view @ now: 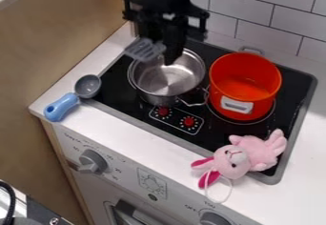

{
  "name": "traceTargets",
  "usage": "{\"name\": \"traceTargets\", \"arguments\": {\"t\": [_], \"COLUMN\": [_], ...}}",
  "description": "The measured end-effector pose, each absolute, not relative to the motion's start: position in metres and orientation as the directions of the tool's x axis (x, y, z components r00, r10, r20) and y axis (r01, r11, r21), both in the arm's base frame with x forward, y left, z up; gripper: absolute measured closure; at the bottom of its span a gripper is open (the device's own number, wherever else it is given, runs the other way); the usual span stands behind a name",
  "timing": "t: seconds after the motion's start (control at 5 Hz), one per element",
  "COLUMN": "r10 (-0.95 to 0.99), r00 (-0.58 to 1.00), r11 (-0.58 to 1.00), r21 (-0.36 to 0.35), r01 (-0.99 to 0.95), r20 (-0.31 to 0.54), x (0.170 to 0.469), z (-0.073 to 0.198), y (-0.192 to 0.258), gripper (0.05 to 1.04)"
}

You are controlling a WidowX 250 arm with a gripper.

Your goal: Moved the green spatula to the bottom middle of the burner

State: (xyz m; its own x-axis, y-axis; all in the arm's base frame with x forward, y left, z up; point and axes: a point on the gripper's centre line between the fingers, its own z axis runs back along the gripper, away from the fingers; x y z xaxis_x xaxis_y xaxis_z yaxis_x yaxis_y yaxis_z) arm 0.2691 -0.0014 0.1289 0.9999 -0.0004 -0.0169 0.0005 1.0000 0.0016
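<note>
Tool (170, 57) with spatula (144, 50) held in it

Spatula head (145, 50) is grey, gripper (169, 57) black. Pot (223, 78) is orange-red, pan (153, 98) silver. Hob (115, 83) is black, grey rim, red knobs (164, 111). Bunny (258, 153) is pink, ears darker. Scoop (88, 86): grey bowl, blue handle. Counter (134, 143) is white; tiles (270, 35) white, dark grid lines.

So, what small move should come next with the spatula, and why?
Probably ease the tool toward the camera, past the metal pot: the spatula is held in the tool at the pot's far side, while the burner's bottom middle, by the red knobs, lies nearer the camera.
</note>
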Motion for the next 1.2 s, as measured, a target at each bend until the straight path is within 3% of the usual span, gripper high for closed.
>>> {"name": "traceTargets", "arguments": {"t": [0.4, 1.2], "r10": [0.029, 0.015], "r00": [0.999, 0.995], "r11": [0.999, 0.998], "r21": [0.036, 0.053], "r01": [-0.029, -0.020], "r20": [-0.021, 0.095], "x": [0.246, 0.225], "z": [0.135, 0.081], "y": [-0.021, -0.035], "gripper": [0.770, 0.770]}}
